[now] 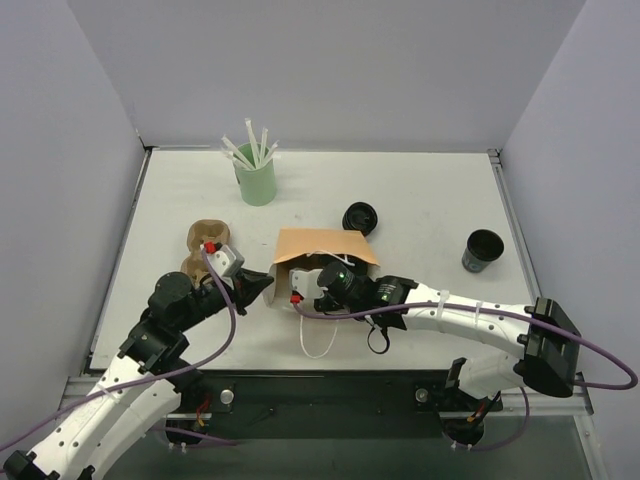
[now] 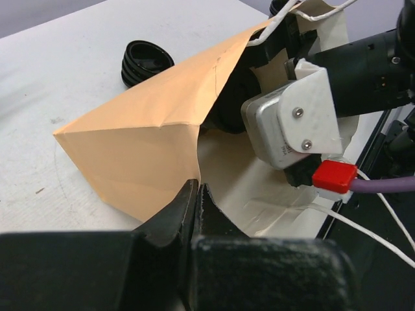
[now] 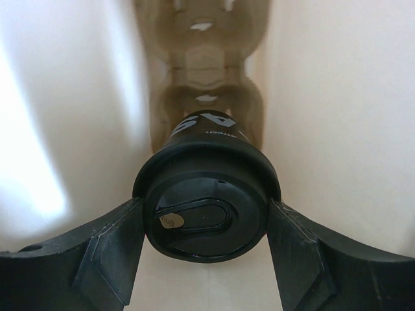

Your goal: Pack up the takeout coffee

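Note:
The brown paper bag lies on its side at mid table, mouth toward the arms. My left gripper is shut on the bag's left mouth edge and holds it up. My right gripper reaches into the bag, its fingers pressed on both sides of the black lid of the takeout coffee. The cup points deeper into the bag toward a brown pulp carrier at the far end. In the top view the coffee is hidden by the bag and the right wrist.
A mint-green cup of white straws stands at the back. A stack of black lids lies behind the bag. An open black cup stands at the right, another brown pulp carrier left of the bag.

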